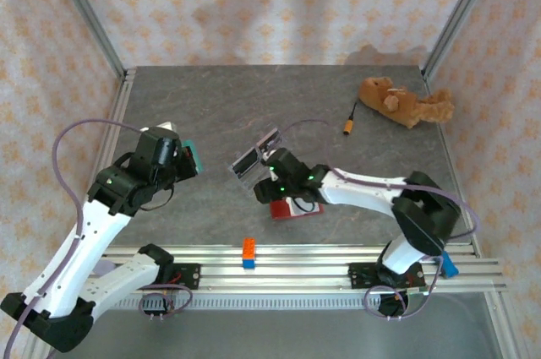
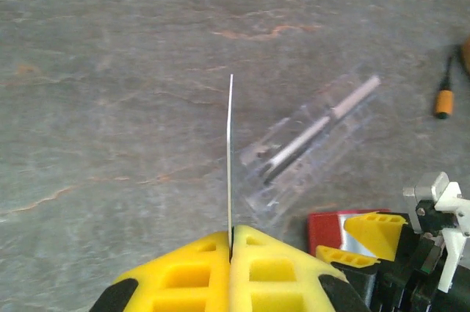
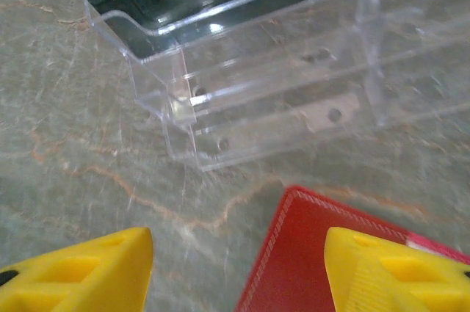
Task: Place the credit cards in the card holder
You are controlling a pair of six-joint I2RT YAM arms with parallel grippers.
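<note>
1. The left gripper point(image 2: 230, 242) is seen clamped tight on a teal card point(image 1: 193, 154), left of centre in the top view.
2. From the left wrist, the card is shown edge-on. It reads as a thin upright line rising from between the yellow pads point(image 2: 183, 275), which are pressed together on it.
3. The right gripper point(image 3: 239, 260) is held partly open over the wallet point(image 3: 316, 260), just below the centre of the top view. Nothing is gripped.
4. The wallet is laid flat on the table point(image 1: 211, 106). Its red stitched corner is framed between the two yellow fingers point(image 3: 81, 275) at the bottom of the right wrist view. The left finger in that view is not touching it. Whether the right one is touching it cannot be told.
5. The clear tray point(image 1: 256, 158) is found just above the wallet in the top view, tilted on a diagonal. A strip of bare table is seen between the two.
6. Dark and pale shapes are made out inside the tray. Whether they are cards cannot be told.
7. A brown toy point(image 1: 406, 103) is spotted at the upper right, with an orange-handled screwdriver point(image 1: 348, 128) on the table beside it, both well apart from the wallet.
8. An orange-and-blue block point(image 1: 249, 252) is seen on the rail point(image 1: 338, 253) at bottom centre.
</note>
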